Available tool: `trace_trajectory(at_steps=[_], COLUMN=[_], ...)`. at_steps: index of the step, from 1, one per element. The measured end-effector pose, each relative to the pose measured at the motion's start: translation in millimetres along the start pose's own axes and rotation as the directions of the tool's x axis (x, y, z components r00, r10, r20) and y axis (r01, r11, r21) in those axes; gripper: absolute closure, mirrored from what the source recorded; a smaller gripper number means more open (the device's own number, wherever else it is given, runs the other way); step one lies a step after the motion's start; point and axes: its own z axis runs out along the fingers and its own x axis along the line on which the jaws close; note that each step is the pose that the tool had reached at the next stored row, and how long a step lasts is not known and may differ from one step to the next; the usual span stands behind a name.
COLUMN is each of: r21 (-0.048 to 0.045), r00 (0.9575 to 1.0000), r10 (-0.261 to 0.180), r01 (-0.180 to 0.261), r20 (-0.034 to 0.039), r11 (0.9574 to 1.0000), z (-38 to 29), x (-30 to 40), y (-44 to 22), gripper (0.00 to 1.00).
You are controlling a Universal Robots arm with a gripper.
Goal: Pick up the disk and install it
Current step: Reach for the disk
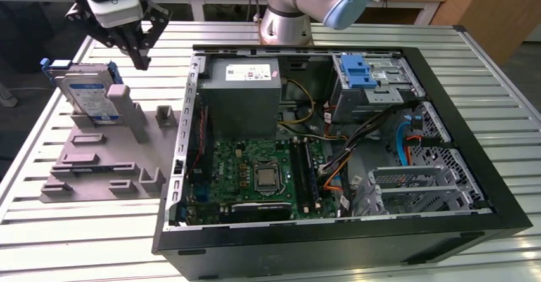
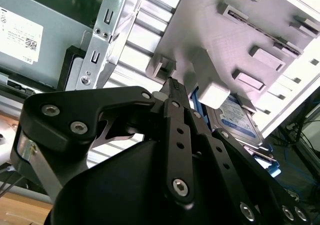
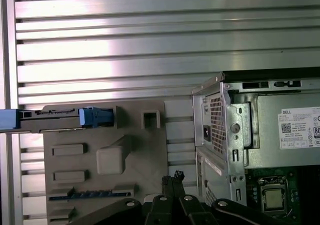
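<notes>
- While it hangs tips-down over the table, the gripper (image 1: 140, 59) has its two black fingers drawn together to a point, with nothing held between them
- In both wrist views the same closed tips show (image 2: 175, 85) (image 3: 175, 177), meeting in one narrow black wedge
- Nearest to the gripper is the disk (image 1: 89, 95), a little lower than the tips and just to the exterior view's left of them; I cannot tell whether the two touch
- It stands upright on one edge in a slot of a grey plastic stand (image 1: 101, 168), its blue-and-white label facing the exterior camera and a blue frame round its edges
- In the first wrist view the disk (image 3: 50, 119) shows edge-on as a thin grey bar with a blue tab, lying across the far end of the stand (image 3: 140, 155) from the fingertips
- In the second wrist view the disk (image 2: 237, 115) shows just past the fingers, its label partly covered by a grey block of the stand (image 2: 240, 30)
- Under the gripper the stand spreads flat, with several low blocks and slots on it
- On the gripper's other side, to the exterior view's right, lies an open black computer case (image 1: 498, 187)
- Its nearest part is a grey metal box (image 1: 245, 95) with a white sticker
- Further from the gripper inside the case are a green circuit board (image 1: 253, 168), loose cables and a blue latch (image 1: 358, 73)
- Everything rests on a table (image 1: 85, 244) of ribbed metal slats
</notes>
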Motion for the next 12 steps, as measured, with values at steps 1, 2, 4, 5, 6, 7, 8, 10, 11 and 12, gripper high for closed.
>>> trace_trajectory(at_steps=[1,2,4,5,6,7,8,10,11,12], r21=[-0.0001,0.0,-0.0001,-0.0001,0.0,-0.0001,-0.0001,-0.0001,-0.0001,0.0], r00=[1.0,1.0,1.0,1.0,1.0,1.0,1.0,1.0,1.0,1.0], r10=[0.0,0.0,0.0,0.0,0.0,0.0,0.0,0.0,0.0,0.0], r01=[0.0,0.0,0.0,0.0,0.0,0.0,0.0,0.0,0.0,0.0], r20=[0.0001,0.0,0.0001,0.0001,0.0,0.0001,0.0001,0.0001,0.0001,0.0], r11=[1.0,1.0,1.0,1.0,1.0,1.0,1.0,1.0,1.0,1.0], z=[0.1,0.1,0.3,0.3,0.3,0.3,0.3,0.4,0.4,0.4], x=[1.0,1.7,2.4,2.5,2.8,2.9,3.0,3.4,3.6,3.8], y=[0.0,0.0,0.0,-0.1,-0.1,-0.1,-0.1,-0.1,-0.1,-0.1], gripper=[0.89,0.89,0.89,0.89,0.89,0.89,0.89,0.89,0.89,0.89])
